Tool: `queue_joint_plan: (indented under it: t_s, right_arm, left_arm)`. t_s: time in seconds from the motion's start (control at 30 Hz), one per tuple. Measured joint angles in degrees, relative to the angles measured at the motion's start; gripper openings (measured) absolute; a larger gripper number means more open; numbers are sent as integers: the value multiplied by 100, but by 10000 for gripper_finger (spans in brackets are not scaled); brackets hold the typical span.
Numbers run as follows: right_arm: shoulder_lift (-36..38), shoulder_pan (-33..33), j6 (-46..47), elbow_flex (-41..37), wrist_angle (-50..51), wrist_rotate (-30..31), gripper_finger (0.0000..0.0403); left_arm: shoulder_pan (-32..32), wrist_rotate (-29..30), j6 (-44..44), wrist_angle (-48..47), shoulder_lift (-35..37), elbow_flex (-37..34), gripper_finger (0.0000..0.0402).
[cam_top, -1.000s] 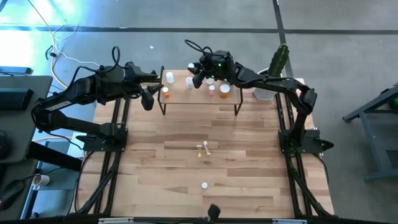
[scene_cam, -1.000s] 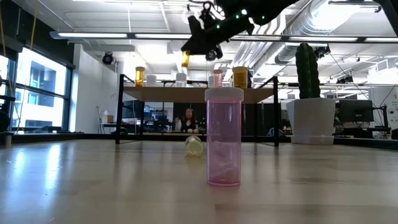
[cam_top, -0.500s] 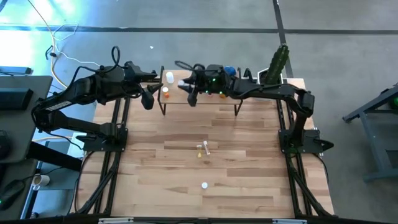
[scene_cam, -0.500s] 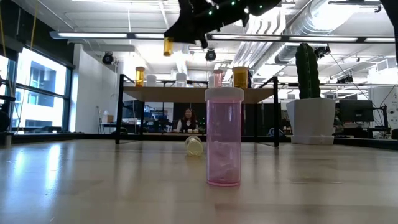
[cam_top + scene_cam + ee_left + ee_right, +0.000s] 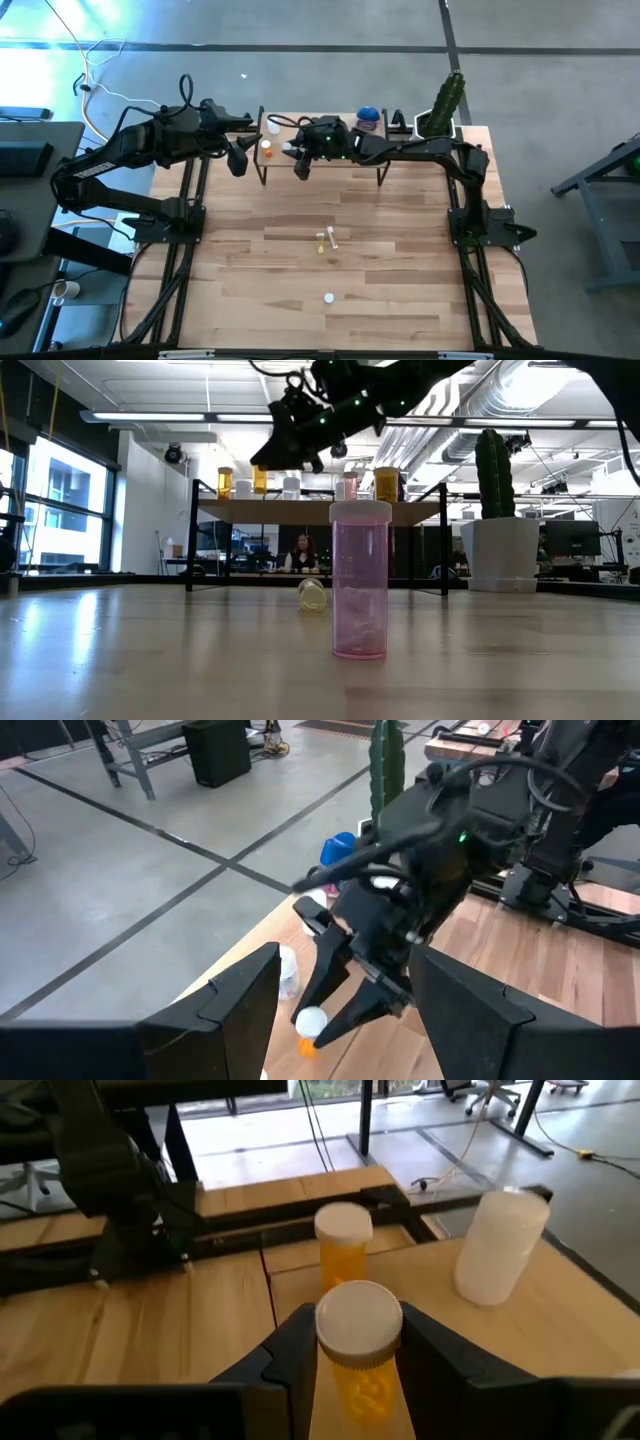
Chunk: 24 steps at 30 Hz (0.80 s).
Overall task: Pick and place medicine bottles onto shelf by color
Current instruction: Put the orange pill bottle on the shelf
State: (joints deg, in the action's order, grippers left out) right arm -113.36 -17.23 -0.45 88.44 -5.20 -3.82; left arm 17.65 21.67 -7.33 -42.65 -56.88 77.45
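My right gripper (image 5: 299, 163) is shut on an orange bottle with a white cap (image 5: 357, 1342) over the left end of the shelf (image 5: 320, 510). In the low view the bottle (image 5: 260, 480) is upright, its base close above the shelf top. Beyond it on the shelf (image 5: 430, 1285) stand another orange bottle (image 5: 343, 1245) and a white bottle (image 5: 497, 1245). My left gripper (image 5: 238, 160) is open and empty, just left of the shelf. A pink bottle (image 5: 360, 580) stands on the table's near middle, and a small bottle (image 5: 312, 593) lies on its side behind it. My right gripper pinches the orange bottle's body just under the white cap (image 5: 357, 1370) between its two fingers (image 5: 290, 1355). The fingers slant down from the table's right. The bottle hangs upright; whether its base touches the shelf, I cannot tell.
A blue-lidded jar (image 5: 368, 117) stands on the shelf's back right corner, and a cactus in a white pot (image 5: 440, 108) stands right of the shelf. More bottles line the shelf: orange (image 5: 226, 482), white (image 5: 290, 487), pink (image 5: 347, 485), orange (image 5: 385, 483). The table's near half holds only the two loose bottles and a small white thing beside the lying one.
My right gripper has carried the orange bottle from over the shelf's middle toward the table's left and near edges. It rose on the way, then came down close to the shelf top at the left end. The bottle has stayed upright.
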Motion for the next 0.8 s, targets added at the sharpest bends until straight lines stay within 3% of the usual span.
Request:
queue_joint_plan:
  t_s: [0.8]
  right_arm:
    - [-22, -155, 243, -2, 245, 215, 103]
  left_arm:
    - [2, 17, 3, -75, 0, 0, 213]
